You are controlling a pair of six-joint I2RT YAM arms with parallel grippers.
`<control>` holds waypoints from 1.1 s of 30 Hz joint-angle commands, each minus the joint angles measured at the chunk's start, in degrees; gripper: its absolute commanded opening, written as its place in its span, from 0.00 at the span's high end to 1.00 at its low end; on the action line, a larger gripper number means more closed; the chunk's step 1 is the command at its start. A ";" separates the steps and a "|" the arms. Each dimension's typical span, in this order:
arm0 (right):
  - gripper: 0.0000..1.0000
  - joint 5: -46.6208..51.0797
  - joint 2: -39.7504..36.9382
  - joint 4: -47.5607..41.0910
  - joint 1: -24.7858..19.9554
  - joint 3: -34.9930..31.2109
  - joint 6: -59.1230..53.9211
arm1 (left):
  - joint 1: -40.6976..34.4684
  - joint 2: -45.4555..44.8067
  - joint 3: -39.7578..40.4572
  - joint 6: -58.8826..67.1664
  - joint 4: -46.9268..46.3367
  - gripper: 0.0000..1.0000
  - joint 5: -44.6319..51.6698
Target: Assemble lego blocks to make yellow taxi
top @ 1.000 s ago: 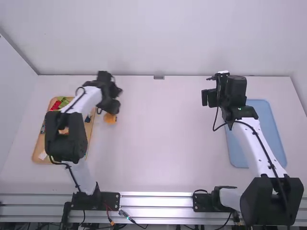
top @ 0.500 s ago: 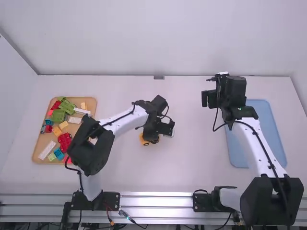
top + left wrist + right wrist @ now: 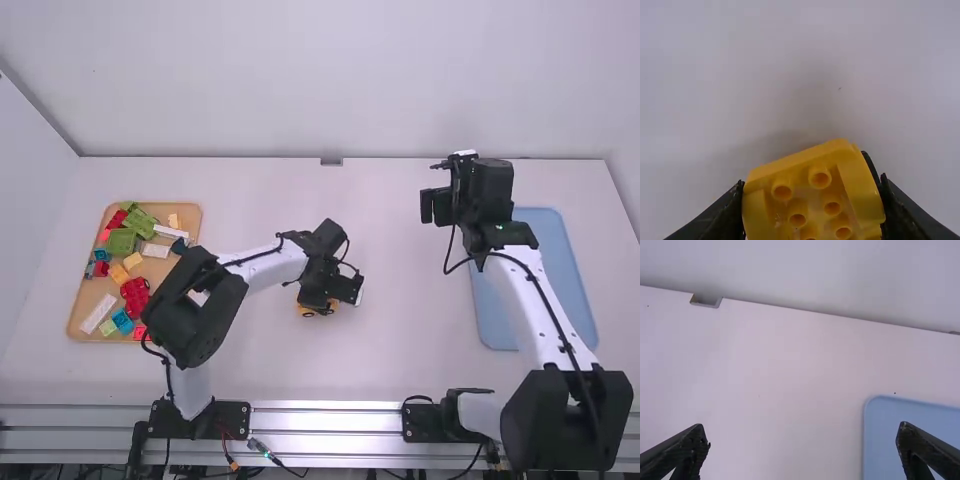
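Over the middle of the table, my left gripper (image 3: 328, 302) holds a yellow taxi base (image 3: 306, 311) with a dark wheel showing. In the left wrist view that yellow base (image 3: 846, 172) has its studs facing the camera, and my left gripper (image 3: 812, 207) is shut on its two sides. My right gripper (image 3: 436, 206) is held still over the right part of the table, near the blue tray. Seen from its own wrist, the right gripper (image 3: 802, 442) is wide open, with nothing between its fingers.
A wooden tray (image 3: 82, 322) at the left holds several loose blocks in red, green, blue, white and orange-yellow. A blue tray (image 3: 556, 270) lies at the right, partly under the right arm. A wall (image 3: 400, 80) stands along the table's far edge.
My left gripper has swung right with the yellow base, from beside the wooden tray to the table's middle, then slightly nearer the camera. The right arm has not moved.
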 commanded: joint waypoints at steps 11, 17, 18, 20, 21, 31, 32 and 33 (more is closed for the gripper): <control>0.01 -0.15 0.46 -0.28 0.02 2.01 0.15 | -0.42 -1.70 -0.46 -1.42 0.37 0.69 5.14; 0.01 -0.17 0.46 -0.92 0.00 2.01 0.17 | -0.55 -1.70 -0.55 -1.57 0.76 0.61 5.14; 0.01 -0.15 0.46 -1.11 0.00 2.01 0.15 | -0.24 -1.70 -0.55 -1.57 0.70 0.47 5.09; 0.01 -0.17 0.46 -1.16 0.00 2.01 0.17 | -0.24 -1.70 -0.55 -1.57 0.70 0.30 5.14; 0.01 -0.17 0.46 -1.18 0.04 2.01 0.15 | -0.55 -1.70 -0.55 -1.57 0.70 0.01 5.07; 0.01 -0.15 0.46 -1.16 0.00 2.01 0.15 | -0.39 -1.90 1.33 -1.57 -0.50 0.01 2.86; 0.01 -0.17 0.46 -1.11 0.11 2.01 0.15 | -0.33 -2.51 3.82 -1.57 -3.85 0.01 1.66; 0.01 -0.17 0.46 -1.09 0.11 2.01 0.15 | -0.17 -2.75 4.70 -1.55 -5.05 0.01 1.68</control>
